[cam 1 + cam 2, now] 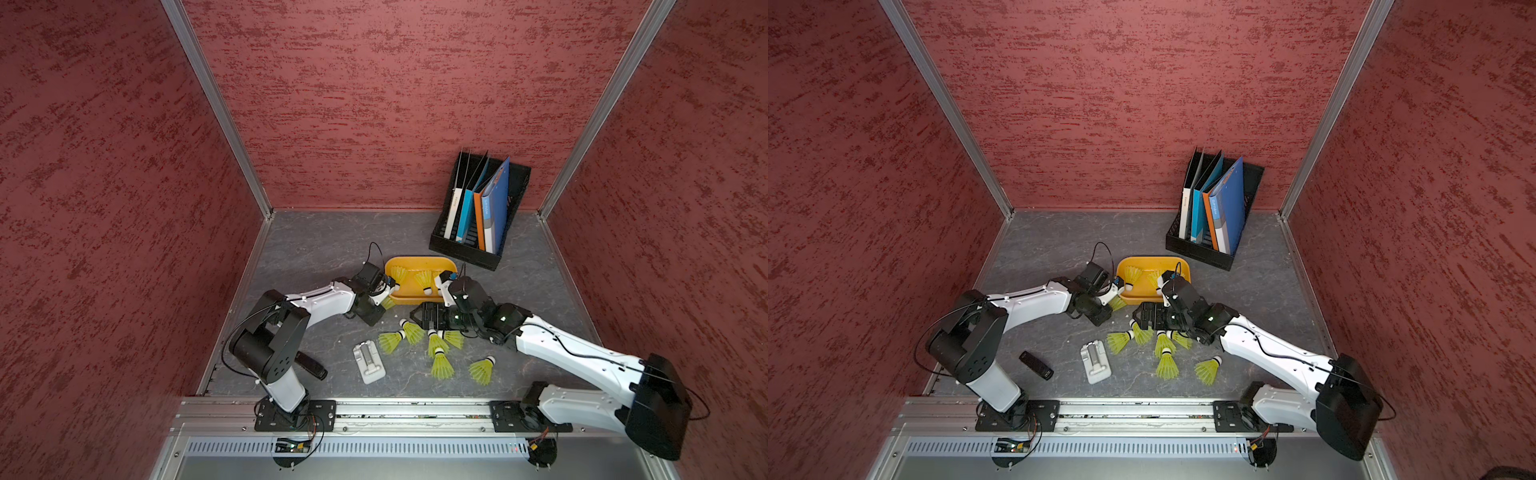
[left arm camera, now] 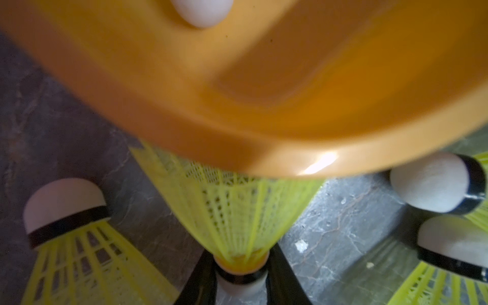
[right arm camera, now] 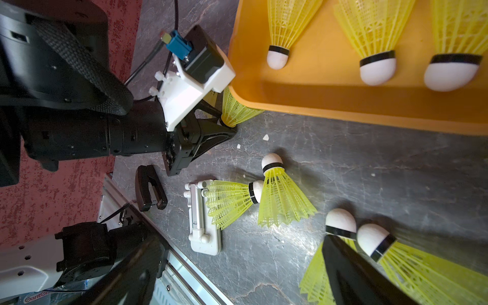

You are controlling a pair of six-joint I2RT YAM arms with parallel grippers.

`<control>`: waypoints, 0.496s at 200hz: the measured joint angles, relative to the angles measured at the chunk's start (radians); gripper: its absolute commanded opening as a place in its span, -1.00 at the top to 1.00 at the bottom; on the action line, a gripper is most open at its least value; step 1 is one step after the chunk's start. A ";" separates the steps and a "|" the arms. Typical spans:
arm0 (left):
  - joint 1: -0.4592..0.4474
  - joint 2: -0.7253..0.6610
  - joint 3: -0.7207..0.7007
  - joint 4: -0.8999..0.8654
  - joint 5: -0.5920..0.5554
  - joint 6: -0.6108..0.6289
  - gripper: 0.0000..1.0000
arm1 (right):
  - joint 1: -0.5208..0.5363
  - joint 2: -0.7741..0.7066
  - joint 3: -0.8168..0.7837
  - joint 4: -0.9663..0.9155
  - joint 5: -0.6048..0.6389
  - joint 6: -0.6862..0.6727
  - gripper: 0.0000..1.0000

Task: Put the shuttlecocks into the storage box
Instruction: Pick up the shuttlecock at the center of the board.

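Three shuttlecocks sit in the storage box; at its seven o'clock corner the left gripper clamps another's cork, likely to lift it in; right gripper gapes empty.

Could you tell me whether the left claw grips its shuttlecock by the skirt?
No, the left claw flanks the shuttlecock at its white tip, skirt pointing away.

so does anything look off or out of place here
Yes: the shuttlecock in the left tool sits outside the storage box, its skirt jammed under the rim at a corner. Small white crumbs lie on the table nearby.
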 measured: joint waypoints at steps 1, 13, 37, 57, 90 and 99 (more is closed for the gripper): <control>0.000 0.000 0.000 0.000 0.000 0.000 0.53 | 0.000 0.000 0.000 0.000 0.000 0.000 -0.97; -0.003 0.000 -0.004 0.003 -0.003 -0.002 0.55 | 0.000 0.001 0.000 0.000 0.000 0.000 -0.97; -0.007 -0.005 -0.009 0.004 -0.008 -0.008 0.56 | 0.000 0.009 0.000 0.000 0.000 0.000 -0.97; -0.011 -0.021 -0.018 -0.014 -0.011 -0.021 0.57 | 0.000 0.016 0.000 0.001 0.000 0.000 -0.97; -0.019 -0.088 -0.020 -0.077 -0.030 -0.047 0.57 | 0.000 0.018 0.000 0.002 0.002 0.000 -0.97; -0.022 -0.115 -0.020 -0.095 -0.033 -0.056 0.57 | 0.000 0.018 0.000 0.002 0.004 -0.001 -0.97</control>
